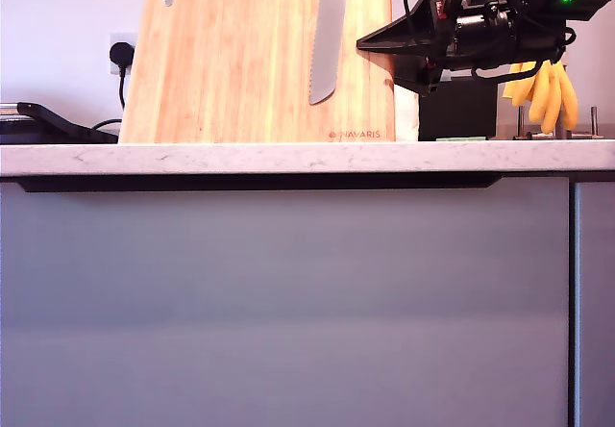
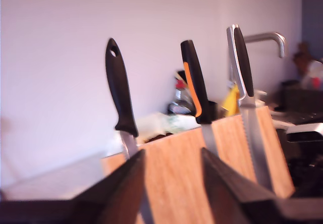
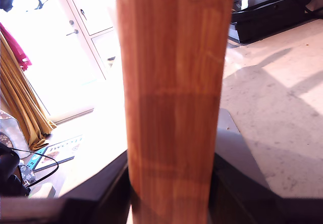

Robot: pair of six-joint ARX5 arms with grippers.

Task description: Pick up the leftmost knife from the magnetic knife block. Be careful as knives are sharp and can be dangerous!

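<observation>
Block (image 1: 240, 71) stands on the counter; my second gripper (image 1: 365, 42) seems clamped on its edge at the exterior view's right, likely steadying it. My first gripper (image 2: 171, 156), jaws apart, faces the handles, leftmost knife (image 2: 120, 93) not yet grasped.

The exterior view is evenly and softly lit and sharp, with a dark shadow band cast under the countertop (image 1: 288, 158) edge. The first wrist view is hazy and soft throughout. In the second wrist view, the doorway (image 3: 65, 57) is blown out by daylight and the wooden slab (image 3: 174, 103) is blurred.
</observation>
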